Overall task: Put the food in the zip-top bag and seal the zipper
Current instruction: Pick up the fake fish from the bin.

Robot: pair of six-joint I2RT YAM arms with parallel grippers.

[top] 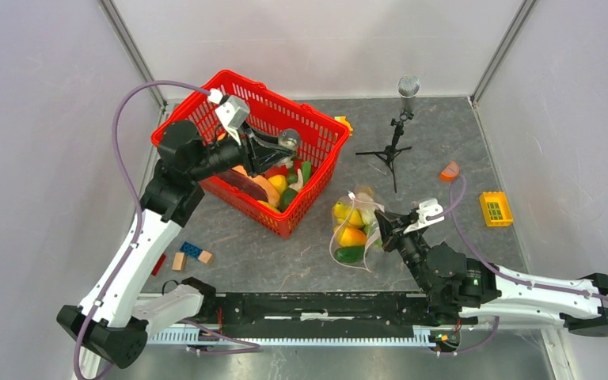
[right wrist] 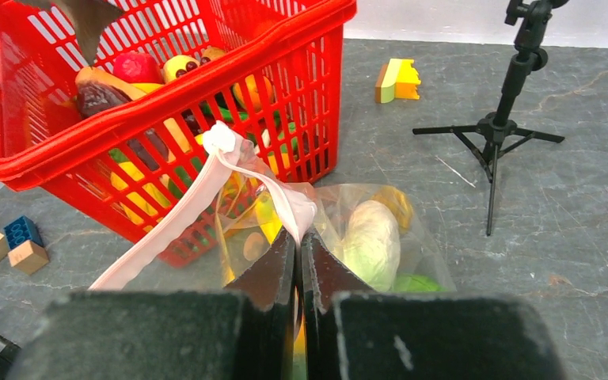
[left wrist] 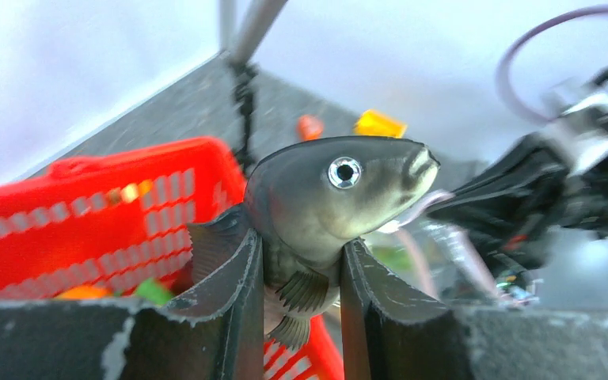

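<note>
Over the red mesh basket (top: 317, 136), near its far rim, the left pincer (top: 275, 150) hangs with its jaws clamped on the belly of a grey toy fish (left wrist: 340, 190), head up, clear of the basket's contents. The basket stands at the far left of the grey counter (top: 435, 134), its left corner close to the pale enclosure wall. It is piled with toy food (top: 279, 184) in yellow, orange, green and dark red.

Just right of the basket's near corner lies the zip-top bag (top: 352, 229), crumpled, with yellow, orange, green and white food pieces (right wrist: 372, 241) inside. The right pincer (right wrist: 299, 237) is clenched on the pale pink zipper (right wrist: 206, 190), which loops up from the bag's mouth and trails toward the basket's side.

Right of the basket, well apart, a small black microphone stand (top: 396, 146) rests on the counter. Bare counter lies between the stand and the basket. Farther right of the basket are an orange piece (top: 450, 170) and a yellow block (top: 495, 208). A yellow and green block (right wrist: 397, 79) sits just off the basket's far right corner. Small blue and wooden blocks (top: 191, 253) lie near the basket's near side.
</note>
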